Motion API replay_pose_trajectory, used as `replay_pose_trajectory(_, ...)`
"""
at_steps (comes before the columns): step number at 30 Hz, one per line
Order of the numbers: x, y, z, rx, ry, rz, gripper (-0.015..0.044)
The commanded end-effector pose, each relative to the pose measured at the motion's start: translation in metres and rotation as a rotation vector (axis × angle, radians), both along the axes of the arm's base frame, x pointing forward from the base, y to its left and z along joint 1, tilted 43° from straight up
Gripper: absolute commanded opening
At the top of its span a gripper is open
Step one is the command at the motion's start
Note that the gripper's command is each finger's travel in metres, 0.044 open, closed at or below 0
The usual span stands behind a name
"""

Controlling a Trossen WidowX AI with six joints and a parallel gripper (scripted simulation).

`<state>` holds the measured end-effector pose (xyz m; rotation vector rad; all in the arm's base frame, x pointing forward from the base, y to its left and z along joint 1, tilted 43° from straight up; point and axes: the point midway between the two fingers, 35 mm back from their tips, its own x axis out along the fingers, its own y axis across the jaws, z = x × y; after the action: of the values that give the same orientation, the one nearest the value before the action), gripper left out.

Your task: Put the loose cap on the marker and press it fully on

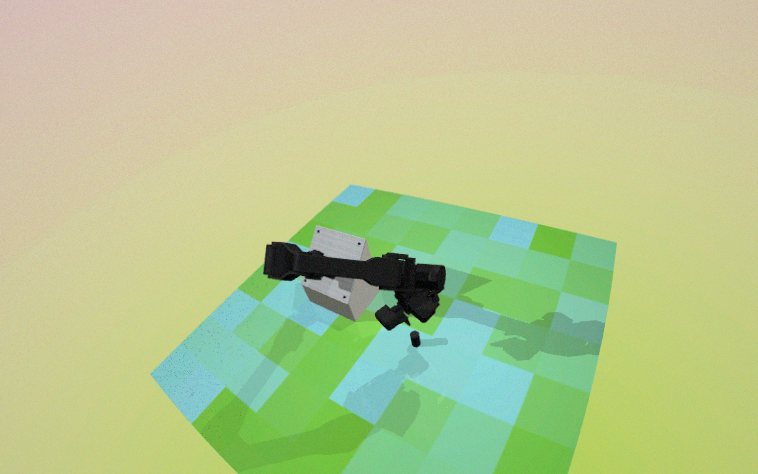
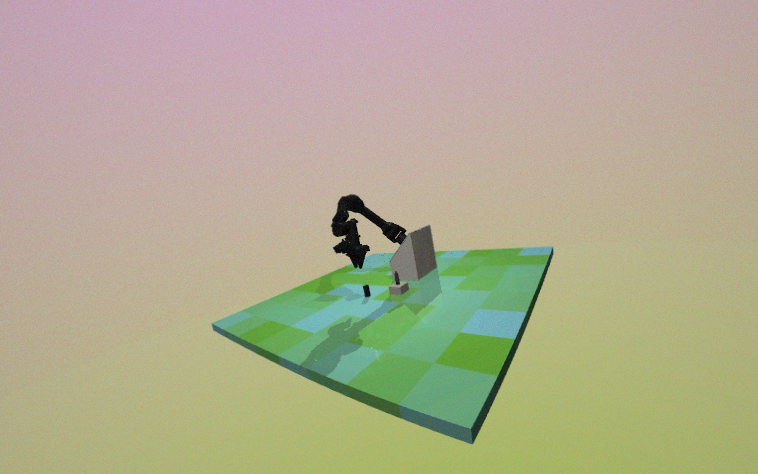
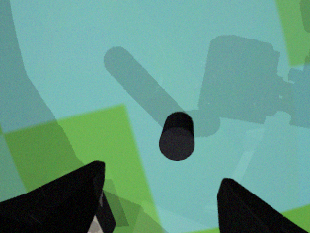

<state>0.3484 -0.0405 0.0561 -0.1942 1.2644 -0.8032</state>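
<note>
The black cap [image 1: 415, 338] [image 2: 366, 290] [image 3: 177, 144] stands upright and loose on the table. The dark marker [image 2: 396, 277] stands upright in the small pale holder block [image 2: 398, 289], with no cap on it; the arm hides both in the top view, and part of the block shows in the wrist view. My gripper [image 2: 358, 266] [image 3: 163, 180] points down and is open and empty, with its fingers partly apart. It hangs above the table near the cap and does not touch it. In the wrist view the cap shows just beyond the gap between the fingertips.
The large grey wedge-shaped base block [image 1: 339, 237] [image 2: 413, 257] carries the arm and stands behind the holder block in the exterior view. The checkered green and blue table [image 1: 503, 413] [image 2: 385, 377] has open edges all around.
</note>
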Motion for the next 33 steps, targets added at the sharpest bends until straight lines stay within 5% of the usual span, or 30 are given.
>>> replay_pose_trajectory(1,-0.014,-0.010,-0.025,-0.059,0.143,0.036,0.0239)
replay_pose_trajectory(33,-0.016,-0.060,-0.075,-0.061,0.143,0.035,0.0239)
